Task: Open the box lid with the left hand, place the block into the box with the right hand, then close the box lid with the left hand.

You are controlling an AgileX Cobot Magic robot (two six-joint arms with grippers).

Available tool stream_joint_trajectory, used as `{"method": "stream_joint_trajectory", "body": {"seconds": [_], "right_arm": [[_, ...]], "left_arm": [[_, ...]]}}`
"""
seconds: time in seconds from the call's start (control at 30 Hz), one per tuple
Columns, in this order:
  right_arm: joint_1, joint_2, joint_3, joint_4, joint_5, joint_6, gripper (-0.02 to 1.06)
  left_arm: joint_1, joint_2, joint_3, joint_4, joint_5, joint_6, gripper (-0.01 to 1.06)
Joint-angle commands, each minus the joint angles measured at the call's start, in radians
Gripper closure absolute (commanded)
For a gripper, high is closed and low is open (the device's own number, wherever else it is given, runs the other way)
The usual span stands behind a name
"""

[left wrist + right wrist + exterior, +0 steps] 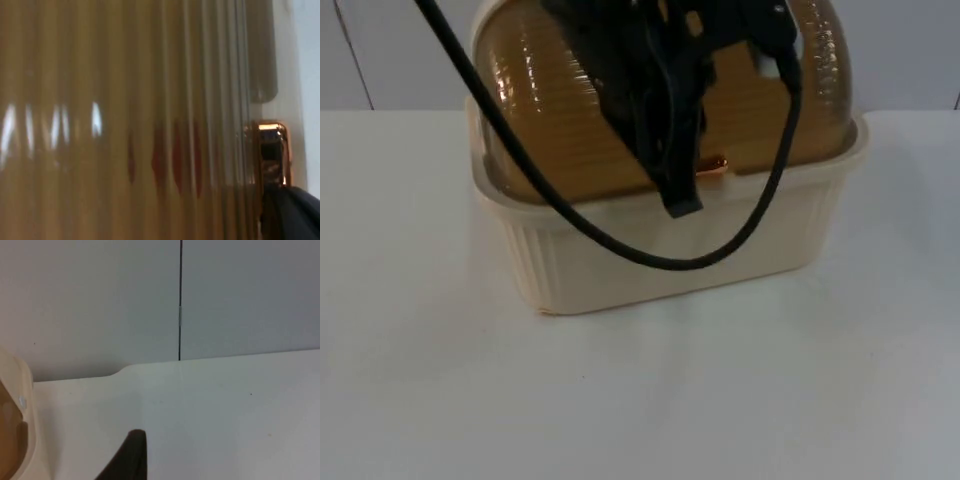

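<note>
Reaching over the cream box point(670, 255), the left gripper point(682, 195) touches the domed amber lid's point(550, 110) copper handle point(713, 166); finger state unclear.

Left hand point(682, 195) reaching down, fingertips low; right hand fingertip point(131, 460) hovering, arm waiting.

You are finding no legible text, label, brand, number or sign anywhere: the cream box point(670, 255), its ribbed amber lid point(560, 110), the white table point(640, 400) and the grey partition wall point(100, 300) are all showing plain surfaces.
</note>
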Motion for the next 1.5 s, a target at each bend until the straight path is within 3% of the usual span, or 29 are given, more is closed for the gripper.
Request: {"method": "stream_joint_trajectory", "body": {"seconds": [0.0, 0.2, 0.33, 0.5, 0.63, 0.73, 0.77, 0.8, 0.93, 1.13, 1.27, 1.47], "right_arm": [[0.006, -0.005, 0.002, -0.003, 0.005, 0.006, -0.01], [0.006, -0.005, 0.002, -0.003, 0.011, 0.006, -0.01], [0.006, -0.005, 0.002, -0.003, 0.011, 0.006, -0.01], [0.006, -0.005, 0.002, -0.003, 0.011, 0.006, -0.01], [0.006, -0.005, 0.002, -0.003, 0.01, 0.008, -0.01], [0.006, -0.005, 0.002, -0.003, 0.012, 0.009, -0.01], [0.006, -0.005, 0.002, -0.003, 0.015, 0.009, -0.01], [0.006, -0.005, 0.002, -0.003, 0.015, 0.009, -0.01], [0.006, -0.005, 0.002, -0.003, 0.015, 0.009, -0.01], [0.006, -0.005, 0.002, -0.003, 0.015, 0.009, -0.01], [0.006, -0.005, 0.002, -0.003, 0.015, 0.009, -0.01], [0.006, -0.005, 0.002, -0.003, 0.019, 0.009, -0.01]], "left_arm": [[-0.018, -0.011, 0.008, 0.014, -0.018, -0.035, 1.05], [-0.054, -0.066, 0.008, -0.101, 0.053, -0.086, 1.05], [-0.054, -0.133, 0.01, -0.286, 0.164, -0.076, 1.05], [-0.032, -0.251, 0.113, -0.466, 0.124, 0.005, 1.05], [0.043, -0.354, 0.25, -0.627, 0.072, 0.047, 1.05], [0.168, -0.471, 0.407, -0.747, 0.025, 0.067, 1.05], [0.231, -0.52, 0.466, -0.765, 0.019, 0.067, 1.05], [0.231, -0.52, 0.466, -0.765, 0.019, 0.067, 1.05], [0.459, -0.63, 0.586, -0.724, 0.019, -0.011, 1.05], [0.705, -0.647, 0.556, -0.691, -0.023, -0.045, 1.05], [0.754, -0.647, 0.488, -0.715, -0.044, -0.088, 1.05], [0.756, -0.647, 0.403, -0.887, -0.04, -0.087, 1.05]]}}
